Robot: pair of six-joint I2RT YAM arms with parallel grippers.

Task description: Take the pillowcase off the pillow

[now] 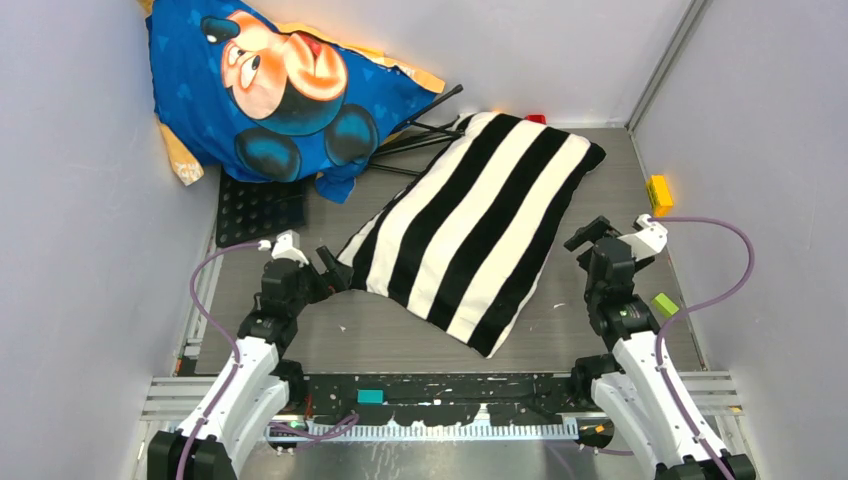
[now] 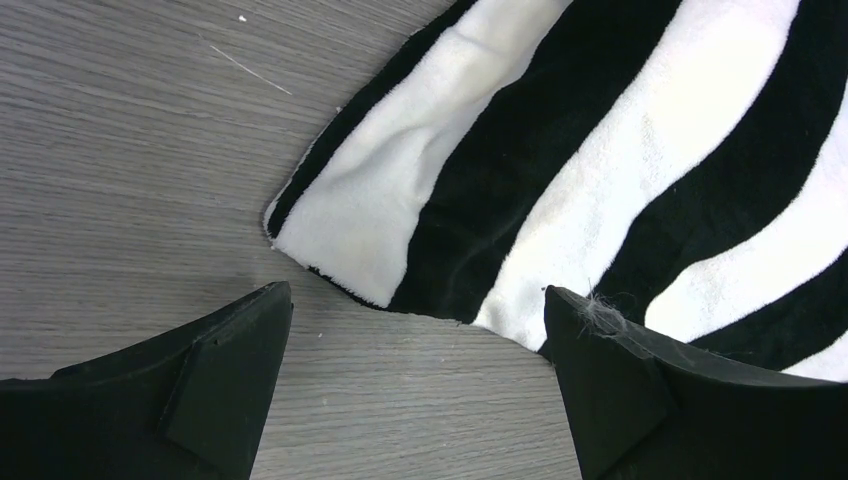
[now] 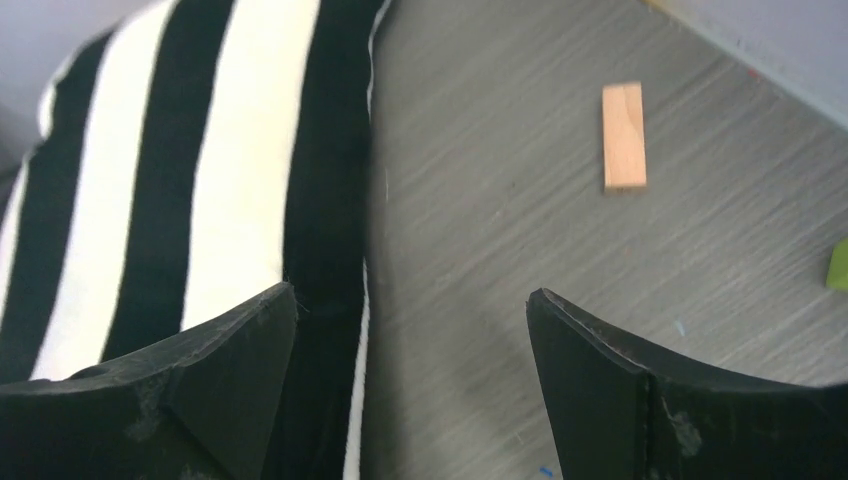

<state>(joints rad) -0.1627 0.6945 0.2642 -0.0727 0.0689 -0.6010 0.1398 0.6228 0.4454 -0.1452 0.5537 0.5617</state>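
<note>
The black and cream striped pillowcase [image 1: 480,225] lies slantwise across the middle of the grey table, plump and filled. The pillow inside it is hidden. My left gripper [image 1: 335,270] stands open just off the case's near-left corner [image 2: 345,245], its fingers [image 2: 225,360] spread with bare table between them. My right gripper [image 1: 598,235] is open beside the case's right long edge [image 3: 330,230], one fingertip over the dark stripe, the other over the table. Neither gripper holds anything.
A blue Mickey Mouse cushion [image 1: 280,85] leans in the far left corner over a black perforated mat [image 1: 255,210] and black rods [image 1: 425,130]. A yellow block [image 1: 659,192], a green block [image 1: 665,305] and a wooden block [image 3: 624,135] lie on the right. Grey walls enclose three sides.
</note>
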